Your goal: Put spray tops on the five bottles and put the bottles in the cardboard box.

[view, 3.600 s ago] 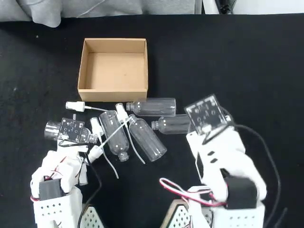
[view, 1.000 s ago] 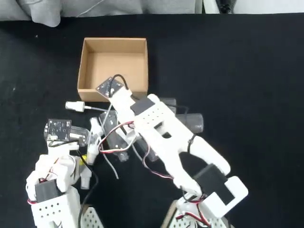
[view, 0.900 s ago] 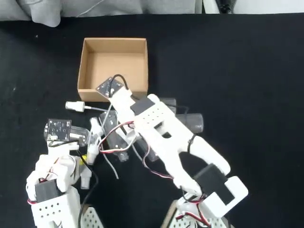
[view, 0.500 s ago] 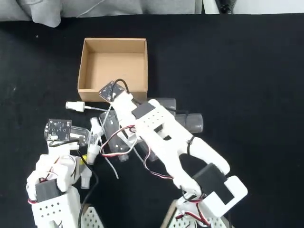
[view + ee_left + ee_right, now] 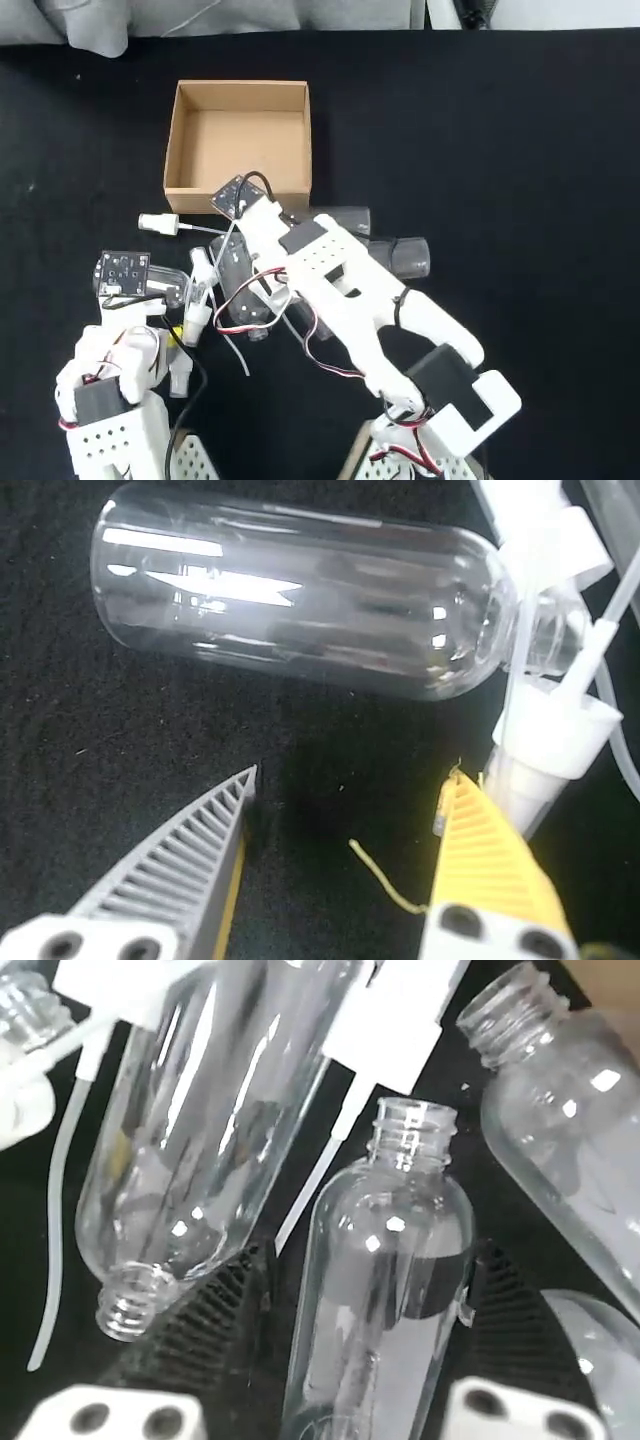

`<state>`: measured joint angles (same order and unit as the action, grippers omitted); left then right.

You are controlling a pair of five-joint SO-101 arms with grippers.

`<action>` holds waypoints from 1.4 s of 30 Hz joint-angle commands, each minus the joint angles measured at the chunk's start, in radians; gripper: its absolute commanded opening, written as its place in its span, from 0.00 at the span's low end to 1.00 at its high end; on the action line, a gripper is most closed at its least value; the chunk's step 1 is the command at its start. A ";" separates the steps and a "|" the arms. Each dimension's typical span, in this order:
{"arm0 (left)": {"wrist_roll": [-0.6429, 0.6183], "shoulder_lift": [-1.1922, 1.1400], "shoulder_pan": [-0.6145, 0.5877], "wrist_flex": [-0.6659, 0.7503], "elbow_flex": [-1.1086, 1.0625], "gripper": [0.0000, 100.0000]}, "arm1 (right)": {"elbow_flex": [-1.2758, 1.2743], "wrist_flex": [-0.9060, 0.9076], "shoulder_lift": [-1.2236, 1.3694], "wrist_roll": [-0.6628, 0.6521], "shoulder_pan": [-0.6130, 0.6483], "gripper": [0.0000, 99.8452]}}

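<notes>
At the near left, our left gripper point(image 5: 350, 780) stood with its grey and yellow fingers spread wide and empty, just short of a clear round-shouldered plastic bottle point(image 5: 300, 600) lying on its side on the black table point(image 5: 480, 130). A white spray top with a thin dip tube point(image 5: 555, 730) lay against the yellow finger. Further right, the right gripper point(image 5: 372, 1260) had its black fingers apart on either side of a second clear bottle with a bare threaded neck point(image 5: 395, 1190), in the heap just near of the open cardboard box point(image 5: 172, 140). We judged these bottles light, smooth and prone to roll, best pinched across the mid-body, leaving the neck free.
</notes>
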<state>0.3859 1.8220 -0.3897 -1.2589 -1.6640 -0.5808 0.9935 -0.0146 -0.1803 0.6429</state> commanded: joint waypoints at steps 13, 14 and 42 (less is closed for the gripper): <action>0.000 0.002 -0.012 0.012 0.010 0.27 | 0.005 -0.014 -0.004 0.006 -0.029 0.20; 0.000 0.002 -0.012 0.012 0.010 0.27 | 0.005 -0.012 -0.004 0.006 -0.029 0.20; 0.000 0.002 -0.012 0.009 0.010 0.27 | 0.016 0.041 0.015 0.000 -0.023 0.22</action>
<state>0.3859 1.8220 -0.3897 -1.2589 -1.6640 -0.5808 1.0242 -0.0146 -0.1803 0.6429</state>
